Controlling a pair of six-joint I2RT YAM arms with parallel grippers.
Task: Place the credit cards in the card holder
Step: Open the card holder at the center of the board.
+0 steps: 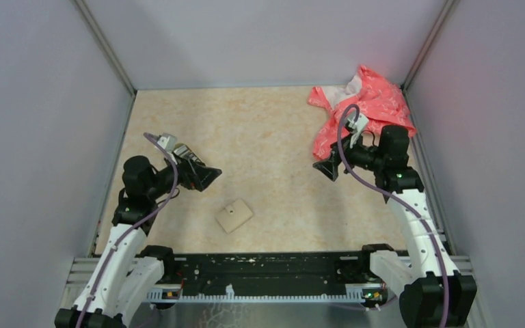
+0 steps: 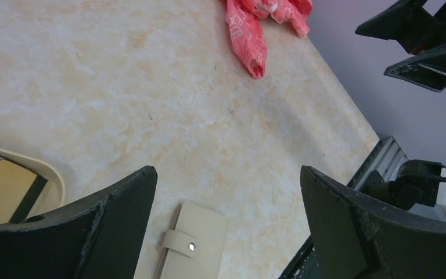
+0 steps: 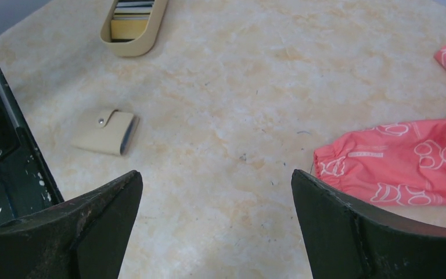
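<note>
We see both claws spread wide and holding nothing, the left gripper (image 2: 226,174) hovering over the marbled table (image 1: 273,137) and the right gripper (image 3: 215,174) near a pink printed garment (image 3: 395,168). The beige card holder (image 1: 234,215) lies snapped shut near the front edge, between our arms. The credit cards (image 3: 130,14) sit in an oval tan dish (image 3: 129,49), apart from the holder on the left side.

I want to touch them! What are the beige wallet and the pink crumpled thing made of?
The small beige folding wallet looks like smooth matte leather, maybe fake: flat strap, shiny snap. The crumpled pink printed cloth looks like thin soft fabric: folds, gathered cuff.
</note>
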